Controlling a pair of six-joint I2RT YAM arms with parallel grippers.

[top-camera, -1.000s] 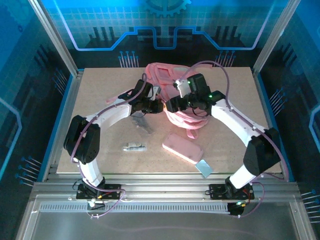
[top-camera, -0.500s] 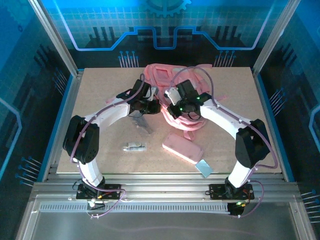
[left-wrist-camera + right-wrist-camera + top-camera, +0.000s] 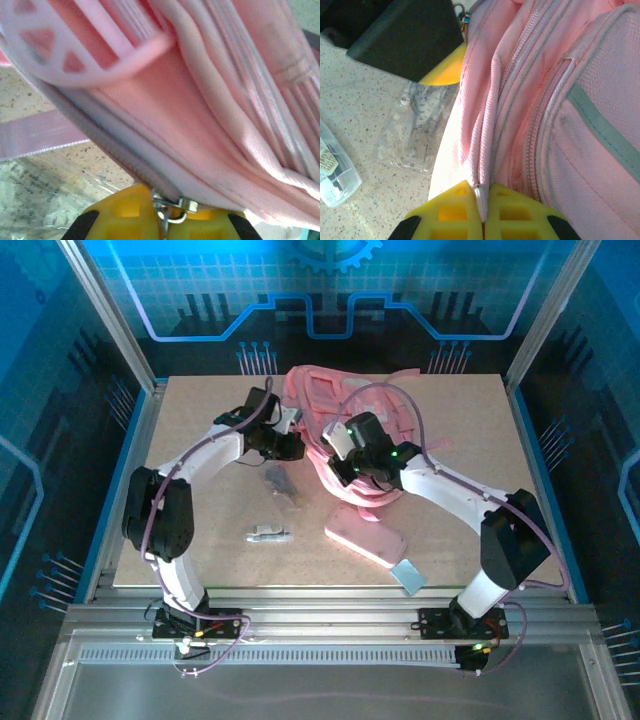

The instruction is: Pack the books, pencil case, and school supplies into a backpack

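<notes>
Right pincer (image 3: 481,214): wide apart a second ago, now pressed together on a thin pink fold of the backpack (image 3: 322,392), right beside a zip line. Also swung in toward the left and a bit nearer since then. Left pincer (image 3: 167,222): shut the whole time, clamped on the little metal zip pull (image 3: 172,205), and drawn back a touch to the left. Looks like two holds on one zip now — one to keep the cloth still, one to drag the pull. Means a fair start on opening the bag, with nothing packed yet. Hard to tell how far open.

Backpack: lying on the bench (image 3: 190,410) at the far middle, with both pincers on it. Long way running from the far side down toward the near side, leaning a little right. Looped straps at the near end, pointing at the pencil case (image 3: 365,537). Pencil case just beside those straps, long way slanting from left to near right. Clear packet (image 3: 283,486) close by the left pincer, white pen stick (image 3: 268,534) nearer, pale blue rectangle (image 3: 408,575) by the near edge — all out on the bench, waiting.
</notes>
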